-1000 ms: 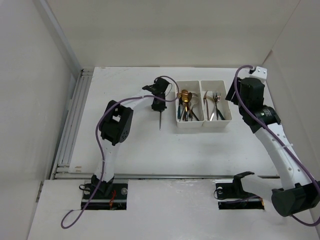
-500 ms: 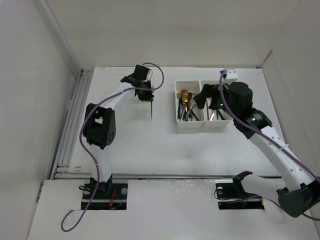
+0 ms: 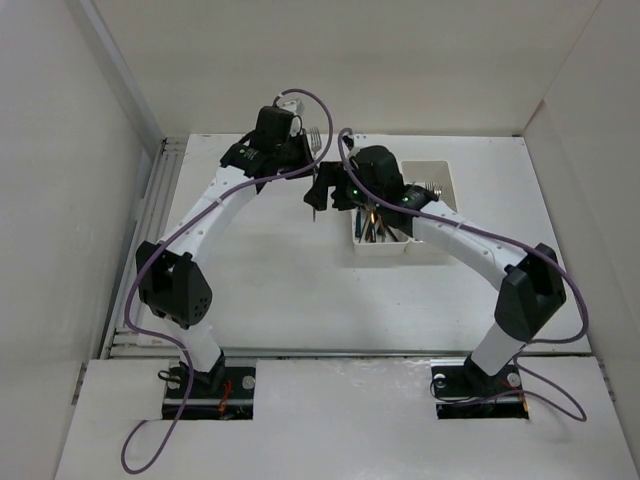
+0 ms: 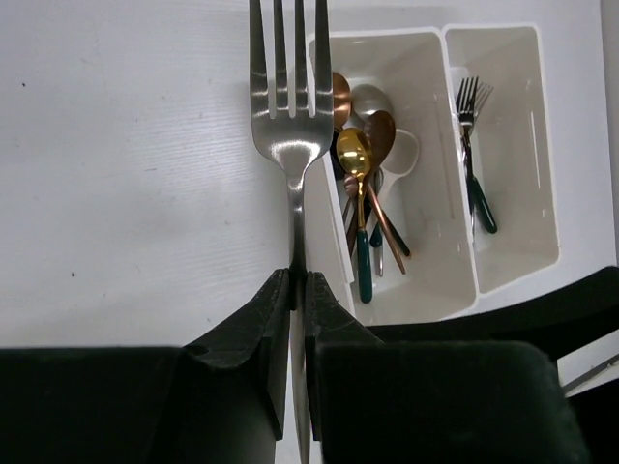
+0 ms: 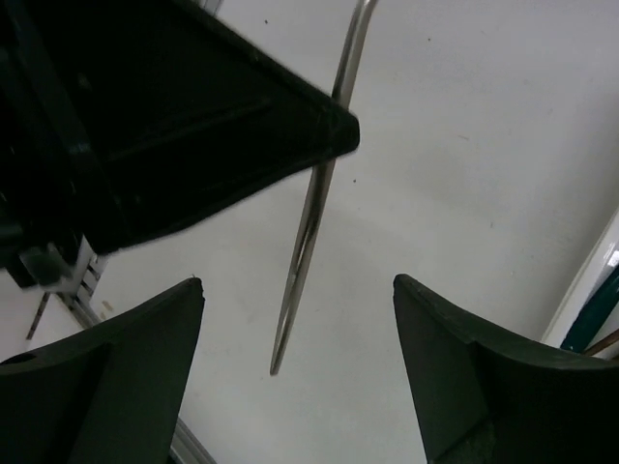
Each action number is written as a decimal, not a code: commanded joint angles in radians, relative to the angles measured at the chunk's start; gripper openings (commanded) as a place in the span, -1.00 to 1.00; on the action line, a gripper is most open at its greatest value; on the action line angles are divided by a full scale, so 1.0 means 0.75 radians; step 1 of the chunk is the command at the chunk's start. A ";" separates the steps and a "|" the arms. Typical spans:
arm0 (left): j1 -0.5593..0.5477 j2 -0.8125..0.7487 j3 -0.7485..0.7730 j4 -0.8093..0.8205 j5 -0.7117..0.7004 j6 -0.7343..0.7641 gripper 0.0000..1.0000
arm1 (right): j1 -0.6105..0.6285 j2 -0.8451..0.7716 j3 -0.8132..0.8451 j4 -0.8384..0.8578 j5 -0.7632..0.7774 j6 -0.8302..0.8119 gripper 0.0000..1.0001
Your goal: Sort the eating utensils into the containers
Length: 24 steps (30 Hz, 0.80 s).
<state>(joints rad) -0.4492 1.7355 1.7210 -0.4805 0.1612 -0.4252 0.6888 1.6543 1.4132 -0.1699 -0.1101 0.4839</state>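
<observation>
My left gripper [image 4: 298, 275] is shut on the neck of a silver fork [image 4: 287, 87], tines pointing away from the wrist. In the top view this fork [image 3: 314, 137] hangs just left of the containers. My right gripper [image 5: 298, 287] stands open, with the fork's thin handle [image 5: 311, 232] hanging between its fingers and touching neither. Seen from above, the right gripper [image 3: 322, 192] sits right below the left gripper [image 3: 306, 163]. The left container [image 4: 426, 280] holds several spoons, among them a gold one [image 4: 353, 155]. The right container [image 4: 522, 193] holds forks [image 4: 471, 116].
The right arm [image 3: 450, 235] reaches across the left container [image 3: 380, 248] and hides most of it in the top view. White walls stand along the table's back and sides, and a metal rail [image 3: 150, 230] runs down the left edge.
The left arm has lifted the fork well up and turned it. The right gripper has swung left from above the bins and now brackets the fork's handle.
</observation>
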 commanded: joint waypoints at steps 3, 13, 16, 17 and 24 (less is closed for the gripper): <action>-0.004 -0.105 -0.031 0.009 0.008 -0.034 -1.00 | 0.002 0.093 0.159 0.116 -0.009 0.077 0.48; -0.004 -0.117 -0.043 0.021 0.049 -0.063 -1.00 | 0.002 0.220 0.216 0.116 -0.056 0.169 -0.15; -0.004 -0.117 -0.069 0.021 0.049 -0.063 -1.00 | 0.002 0.220 0.216 0.128 -0.015 0.181 -0.71; -0.004 -0.117 -0.069 0.021 0.049 -0.063 -1.00 | 0.002 0.206 0.216 0.128 0.005 0.181 -1.00; -0.004 -0.117 -0.129 0.064 0.110 -0.063 1.00 | -0.030 0.018 0.108 0.112 0.218 0.079 -1.00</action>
<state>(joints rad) -0.4343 1.6989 1.6428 -0.4515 0.1772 -0.4557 0.6838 1.7901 1.4944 -0.1703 -0.0353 0.5926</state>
